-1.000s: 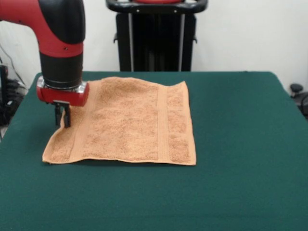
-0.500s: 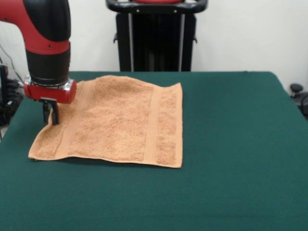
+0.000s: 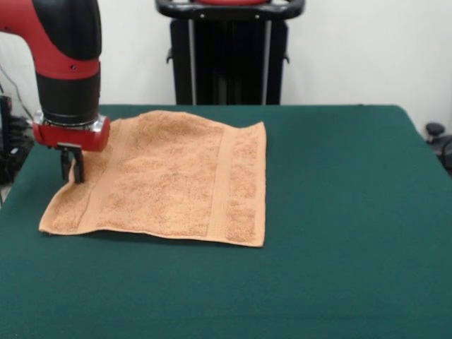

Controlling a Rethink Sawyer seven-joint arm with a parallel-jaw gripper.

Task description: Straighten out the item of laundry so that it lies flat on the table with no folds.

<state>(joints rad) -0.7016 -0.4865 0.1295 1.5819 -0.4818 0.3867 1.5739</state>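
On the green bench (image 3: 339, 212) lies one orange towel (image 3: 169, 180), spread nearly flat toward the left side, with two woven bands showing, one near each side edge. One red and black arm comes down at the towel's left edge, and its gripper (image 3: 72, 169) has the fingers drawn narrow, pinching that edge of the towel. Behind the bench stands one black stand (image 3: 229, 53).
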